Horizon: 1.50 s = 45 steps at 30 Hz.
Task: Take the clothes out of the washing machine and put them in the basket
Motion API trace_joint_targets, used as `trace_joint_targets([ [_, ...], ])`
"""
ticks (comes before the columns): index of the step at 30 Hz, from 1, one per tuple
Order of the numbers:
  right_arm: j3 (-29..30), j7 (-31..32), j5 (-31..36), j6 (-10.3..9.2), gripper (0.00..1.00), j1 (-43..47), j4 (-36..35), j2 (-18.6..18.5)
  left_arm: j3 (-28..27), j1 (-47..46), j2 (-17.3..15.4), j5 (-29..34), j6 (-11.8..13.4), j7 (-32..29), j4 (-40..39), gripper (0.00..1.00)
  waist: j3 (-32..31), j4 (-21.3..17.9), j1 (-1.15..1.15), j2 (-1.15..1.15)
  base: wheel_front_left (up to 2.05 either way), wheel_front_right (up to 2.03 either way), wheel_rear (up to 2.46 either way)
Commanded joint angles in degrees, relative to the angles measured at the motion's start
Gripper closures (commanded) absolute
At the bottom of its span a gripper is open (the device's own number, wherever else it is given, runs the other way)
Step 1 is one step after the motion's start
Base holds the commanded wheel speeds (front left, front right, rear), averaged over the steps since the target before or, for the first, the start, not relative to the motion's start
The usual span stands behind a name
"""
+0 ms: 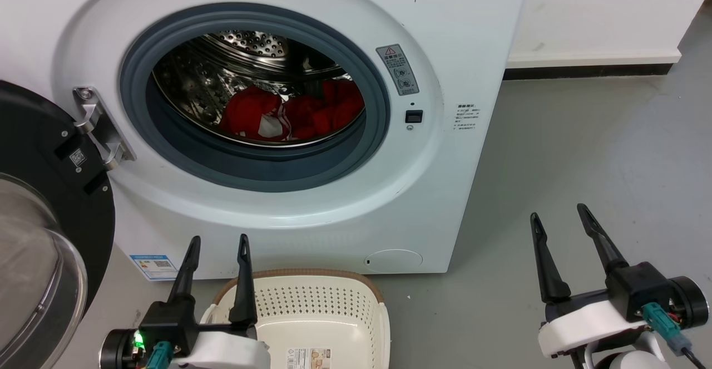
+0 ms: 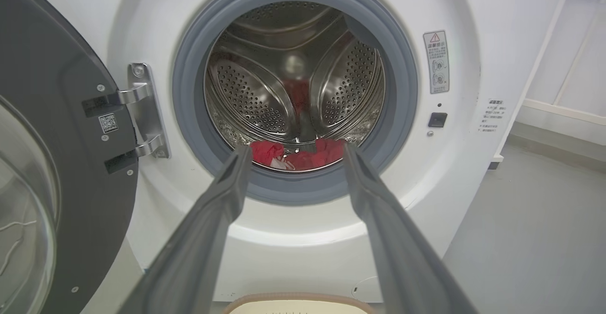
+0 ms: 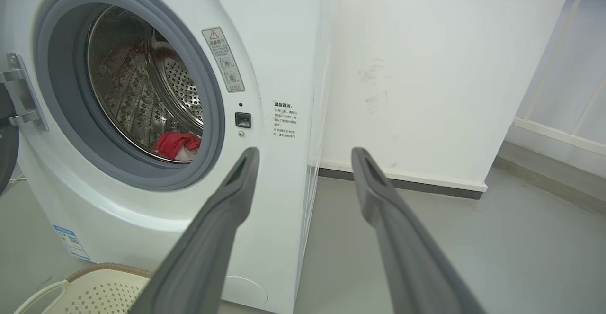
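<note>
The white washing machine stands with its glass door swung open to the left. Red clothes with white panels lie low in the steel drum, also seen as clothes and clothes in the wrist views. A cream basket sits on the floor right below the opening, with nothing in it. My left gripper hovers open over the basket's left rim, well outside the drum. My right gripper is open over bare floor, to the right of the machine.
The open door takes up the space at the left. A white wall with a dark skirting runs behind the machine on the right. Grey floor stretches right of the machine.
</note>
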<state>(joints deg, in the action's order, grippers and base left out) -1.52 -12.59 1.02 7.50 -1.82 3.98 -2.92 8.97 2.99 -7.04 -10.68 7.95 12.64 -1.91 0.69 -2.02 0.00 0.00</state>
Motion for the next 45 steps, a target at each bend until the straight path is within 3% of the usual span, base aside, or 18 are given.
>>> trace_joint_targets([
  [1, -0.2, -0.7, 1.8, -0.02, 0.0, 0.5, -0.1, 0.1, 0.2, 0.3, -0.3, 1.1, -0.3, 0.5, 0.3, 0.0, 0.0, -0.1, 0.0, 0.0, 0.0, 0.0, 0.0],
  [17, -0.6, -2.3, 6.5, -0.03, 0.0, 0.6, -0.2, 0.1, -1.6, 1.3, 1.5, 6.7, -3.9, 2.3, 1.0, 0.0, 0.0, -0.4, 0.0, 0.0, 0.0, 0.0, 0.0],
  [29, -0.2, -2.6, -3.2, -0.03, 0.0, 1.0, 3.9, 0.1, -5.4, 1.8, 3.4, 6.5, -8.0, 2.6, 1.9, 0.0, -0.4, -0.7, 0.0, 0.0, 0.0, 0.0, 0.0],
  [45, -0.2, -2.6, -4.7, -0.03, 0.0, 0.1, 5.1, 0.1, -6.7, 2.2, 4.2, 7.4, -9.9, 2.6, 2.4, 0.0, -0.5, -0.7, 0.0, 0.0, 0.0, 0.0, 0.0],
])
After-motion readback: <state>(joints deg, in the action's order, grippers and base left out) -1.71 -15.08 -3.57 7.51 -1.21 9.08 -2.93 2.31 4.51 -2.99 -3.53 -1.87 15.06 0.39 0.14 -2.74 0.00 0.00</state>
